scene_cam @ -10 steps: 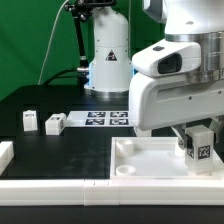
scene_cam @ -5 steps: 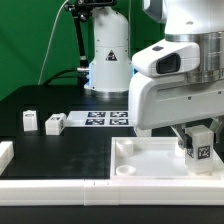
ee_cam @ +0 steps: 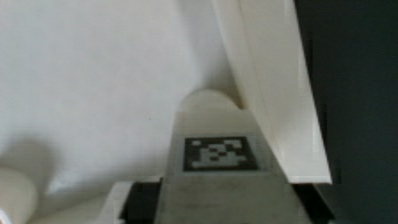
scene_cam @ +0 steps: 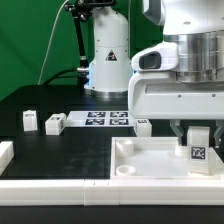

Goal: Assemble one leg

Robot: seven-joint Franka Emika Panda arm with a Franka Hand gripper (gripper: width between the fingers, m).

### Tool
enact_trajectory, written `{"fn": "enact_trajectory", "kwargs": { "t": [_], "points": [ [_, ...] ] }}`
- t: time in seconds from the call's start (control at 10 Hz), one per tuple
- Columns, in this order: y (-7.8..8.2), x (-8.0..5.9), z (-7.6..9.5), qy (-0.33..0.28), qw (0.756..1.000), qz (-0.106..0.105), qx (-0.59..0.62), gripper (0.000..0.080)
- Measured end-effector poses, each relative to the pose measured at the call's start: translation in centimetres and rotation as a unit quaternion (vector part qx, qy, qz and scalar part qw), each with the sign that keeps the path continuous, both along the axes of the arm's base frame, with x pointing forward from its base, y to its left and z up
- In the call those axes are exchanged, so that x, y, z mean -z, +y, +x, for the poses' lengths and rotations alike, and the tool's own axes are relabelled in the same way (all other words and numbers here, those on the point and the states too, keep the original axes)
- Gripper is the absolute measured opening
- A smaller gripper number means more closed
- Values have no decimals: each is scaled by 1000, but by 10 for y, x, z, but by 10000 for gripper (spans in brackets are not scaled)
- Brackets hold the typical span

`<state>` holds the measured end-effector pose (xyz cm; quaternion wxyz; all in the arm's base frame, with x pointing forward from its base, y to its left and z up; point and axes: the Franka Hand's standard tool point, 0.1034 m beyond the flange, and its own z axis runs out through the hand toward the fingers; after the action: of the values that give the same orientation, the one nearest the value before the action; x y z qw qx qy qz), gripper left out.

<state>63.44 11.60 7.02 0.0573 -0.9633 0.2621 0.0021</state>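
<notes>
Exterior view: the arm's gripper is open around a small white leg, which stands upright on its own between its two fingers with the black-and-white tag facing the camera. The leg stands directly beneath the gripper, inside the raised rim of the large white panel, at the panel's end toward the exterior view's right. A second leg stands on the dark surface near the gripper, just beyond the panel's far rim. A third leg and a fourth leg stand well apart from the gripper, toward the exterior view's left, with the marker board lying between them and the second leg. In the wrist view, the tagged leg sits squarely between the fingers, close beside the panel's rim wall.
</notes>
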Motion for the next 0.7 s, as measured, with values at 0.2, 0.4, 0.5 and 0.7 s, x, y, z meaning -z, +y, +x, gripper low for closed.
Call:
{"fn": "enact_trajectory", "kwargs": {
  "t": [0.2,0.4,0.5,0.7],
  "points": [
    [1,0,-1,11,996,4,90,290],
    [5,1,-2,21,973,7,230,290],
    [6,1,-2,24,966,8,256,290],
    [7,2,-2,36,939,20,341,290]
  ]
}}
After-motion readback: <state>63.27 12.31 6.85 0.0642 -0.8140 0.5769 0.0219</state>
